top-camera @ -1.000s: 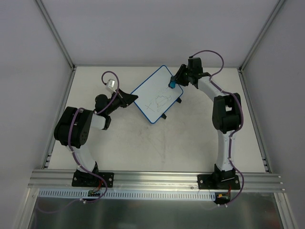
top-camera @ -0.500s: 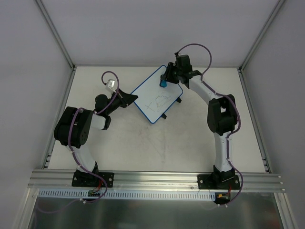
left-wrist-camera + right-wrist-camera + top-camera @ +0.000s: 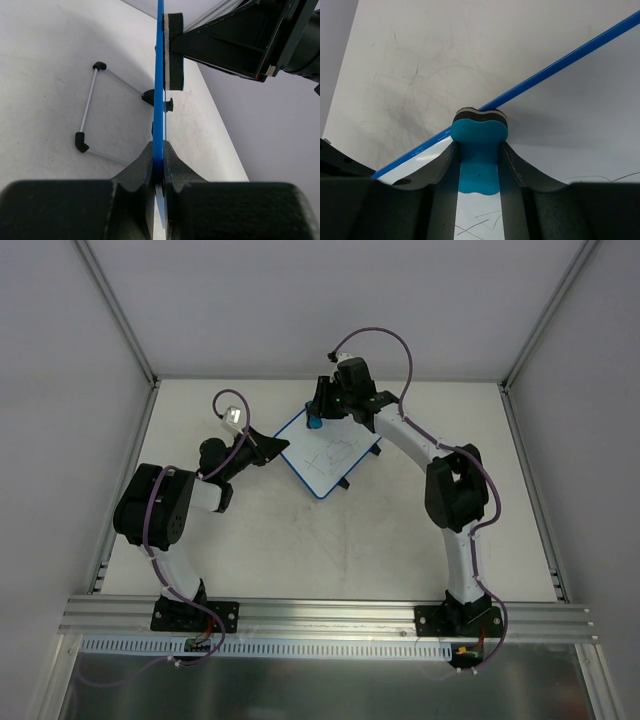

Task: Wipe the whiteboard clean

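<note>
The whiteboard [image 3: 325,477] stood propped on the far counter [image 3: 400,530], edge clamped in the left fingers [image 3: 142,170]. The right fingers [image 3: 442,175] gripped the eraser [image 3: 479,145] at its far edge; pen lines [image 3: 335,452] showed below, wiping seemingly barely begun.

Scuffed white table [image 3: 350,540], grey enclosure walls [image 3: 300,300], aluminium rail [image 3: 330,615] along near edge
</note>
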Available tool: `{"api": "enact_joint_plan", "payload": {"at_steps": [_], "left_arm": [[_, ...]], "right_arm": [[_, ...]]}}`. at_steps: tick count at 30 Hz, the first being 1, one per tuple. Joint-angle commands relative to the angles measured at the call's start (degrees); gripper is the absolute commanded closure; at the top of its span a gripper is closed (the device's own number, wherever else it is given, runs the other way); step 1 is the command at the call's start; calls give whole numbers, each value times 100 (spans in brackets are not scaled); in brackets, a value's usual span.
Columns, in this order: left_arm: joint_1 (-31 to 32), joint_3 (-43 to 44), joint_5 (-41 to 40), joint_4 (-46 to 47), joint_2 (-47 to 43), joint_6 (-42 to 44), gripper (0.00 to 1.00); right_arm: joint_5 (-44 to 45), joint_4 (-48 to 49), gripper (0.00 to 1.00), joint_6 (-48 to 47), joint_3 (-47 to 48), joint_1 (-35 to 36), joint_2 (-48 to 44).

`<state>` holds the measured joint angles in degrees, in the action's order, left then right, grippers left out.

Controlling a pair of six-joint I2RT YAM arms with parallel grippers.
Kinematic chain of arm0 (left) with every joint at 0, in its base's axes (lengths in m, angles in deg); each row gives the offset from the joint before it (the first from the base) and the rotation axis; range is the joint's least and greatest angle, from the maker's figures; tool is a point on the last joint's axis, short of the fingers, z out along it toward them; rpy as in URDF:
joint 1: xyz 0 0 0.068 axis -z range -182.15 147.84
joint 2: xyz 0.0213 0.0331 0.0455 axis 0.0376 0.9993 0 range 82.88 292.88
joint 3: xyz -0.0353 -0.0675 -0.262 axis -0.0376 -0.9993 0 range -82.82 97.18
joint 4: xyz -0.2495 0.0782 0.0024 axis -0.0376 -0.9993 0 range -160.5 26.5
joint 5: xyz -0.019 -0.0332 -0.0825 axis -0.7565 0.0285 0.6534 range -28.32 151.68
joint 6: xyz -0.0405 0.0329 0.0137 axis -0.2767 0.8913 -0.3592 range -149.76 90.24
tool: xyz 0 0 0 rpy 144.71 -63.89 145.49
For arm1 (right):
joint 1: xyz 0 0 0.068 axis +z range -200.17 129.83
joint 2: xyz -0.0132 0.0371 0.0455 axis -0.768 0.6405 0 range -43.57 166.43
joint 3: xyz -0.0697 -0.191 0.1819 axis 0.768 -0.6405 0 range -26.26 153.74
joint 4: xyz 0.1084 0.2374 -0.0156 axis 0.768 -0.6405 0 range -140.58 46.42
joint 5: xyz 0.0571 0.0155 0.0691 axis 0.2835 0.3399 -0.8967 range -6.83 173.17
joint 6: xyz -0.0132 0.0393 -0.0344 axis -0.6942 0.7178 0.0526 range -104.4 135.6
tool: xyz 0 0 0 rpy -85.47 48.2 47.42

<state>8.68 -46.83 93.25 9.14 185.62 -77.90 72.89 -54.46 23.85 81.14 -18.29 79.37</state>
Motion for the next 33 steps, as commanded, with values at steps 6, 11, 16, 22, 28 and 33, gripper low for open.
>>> {"api": "enact_joint_plan", "payload": {"at_steps": [6,11,16,22,28,33], "left_arm": [[104,-4,209,532,1,604,100],[104,5,218,532,9,604,100],[104,13,218,532,9,604,100],[95,22,235,540,36,586,100],[68,22,279,646,88,516,100],[24,14,305,725,132,437,100]], "right_arm": [[-185,-21,100,413,-517,-146,-173],[-167,402,100,555,-1282,-489,-366],[-141,472,100,546,-1625,-779,-428],[123,516,100,730,-2055,-1113,-516],[606,507,100,950,-2486,-1359,-639],[668,499,100,1082,-2653,-1544,-657]]}}
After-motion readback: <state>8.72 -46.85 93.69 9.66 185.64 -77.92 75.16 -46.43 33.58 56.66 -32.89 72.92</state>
